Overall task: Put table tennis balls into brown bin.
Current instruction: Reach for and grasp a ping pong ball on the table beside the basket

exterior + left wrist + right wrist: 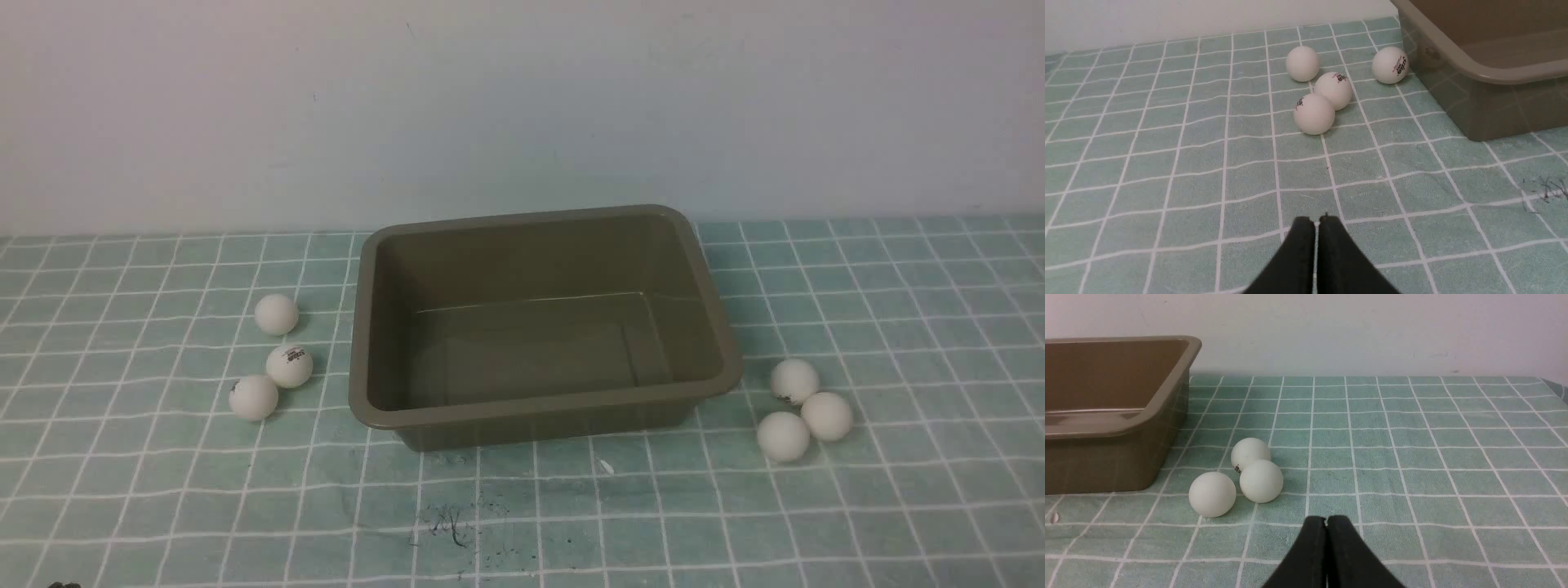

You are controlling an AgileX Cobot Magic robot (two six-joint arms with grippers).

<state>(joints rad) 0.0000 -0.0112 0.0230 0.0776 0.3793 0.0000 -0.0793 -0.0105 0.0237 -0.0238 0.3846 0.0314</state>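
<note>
Green checked bench [163,490], white wall. Left gripper [1316,222] shut, empty; balls [1314,113] just ahead of it. Brown bin [539,407] empty, in btwn. Right gripper [1326,522] shut, empty; more balls [1260,481] ahead. Not started yet, I think. Next: open a gripper, grab one ball.

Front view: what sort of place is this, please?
Probably a lab test bench, not a home: a checked cloth, a bare white wall behind, and only a bin and loose balls laid out.
</note>
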